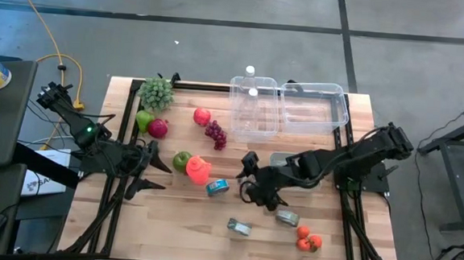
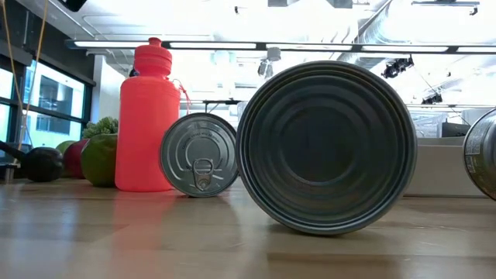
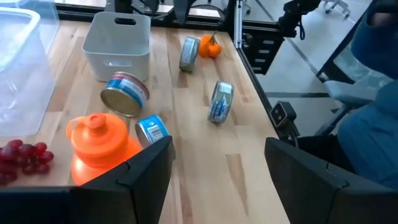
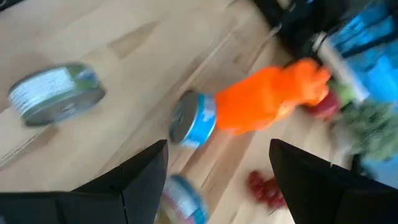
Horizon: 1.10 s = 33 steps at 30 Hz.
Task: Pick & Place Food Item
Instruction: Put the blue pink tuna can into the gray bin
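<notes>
- The task names no particular food item; judged from where the arms stand, the likeliest candidate is the blue-labelled can (image 1: pixel 217 187), lying on its side at mid-table, touching or just beside the near side of the orange bottle (image 1: pixel 198 170)
- Right gripper (image 1: pixel 249 179) hovers just right of that can, fingers released and spread, nothing between them; its wrist view shows the can ahead of the parted fingers, slightly off to one side
- Left gripper (image 1: pixel 150 171) sits left of the green apple (image 1: pixel 182 160), fingers likewise parted and empty; the apple and the bottle lie between it and the can, so the right arm is judged the nearer and clearer
- The can's long axis runs roughly near-far with a slight slant, one flat end toward the near edge of the table; exact angle cannot be told
- Obstruction: the orange bottle lies against the can on its far-left side; a closing finger could nudge it
- Other items: a second tin (image 1: pixel 240 226) near centre; a third tin (image 1: pixel 287 218) right of it, close under the right arm; orange tomatoes (image 1: pixel 308 240) near right
- Far side: grapes (image 1: pixel 216 134), red apple (image 1: pixel 202 116), green leafy bunch (image 1: pixel 157 93), clear containers (image 1: pixel 253 107)
- Grey bin (image 3: pixel 118 37) sits by the right arm, a plausible drop point in my judgement
</notes>
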{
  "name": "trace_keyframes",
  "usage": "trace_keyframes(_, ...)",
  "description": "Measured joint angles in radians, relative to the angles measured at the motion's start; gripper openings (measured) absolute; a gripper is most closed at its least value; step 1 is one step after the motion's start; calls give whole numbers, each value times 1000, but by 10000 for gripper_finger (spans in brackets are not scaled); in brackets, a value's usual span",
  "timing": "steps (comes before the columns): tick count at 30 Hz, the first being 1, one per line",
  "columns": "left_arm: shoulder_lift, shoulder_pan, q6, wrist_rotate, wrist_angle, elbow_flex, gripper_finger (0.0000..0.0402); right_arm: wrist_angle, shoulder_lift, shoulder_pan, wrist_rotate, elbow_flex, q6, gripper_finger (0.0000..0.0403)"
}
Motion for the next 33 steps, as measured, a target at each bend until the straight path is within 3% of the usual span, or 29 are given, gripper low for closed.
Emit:
trace_keyframes(17,34,0,21,-19,0,0,246,-68,1,-10,-38,-30,167,270)
trace_keyframes(22,39,0,90,-19,0,0,246,-68,2,9,-72,-71,172,270)
trace_keyframes(33,78,0,15,29,1,0,246,152,2,-14,-65,-121,51,270)
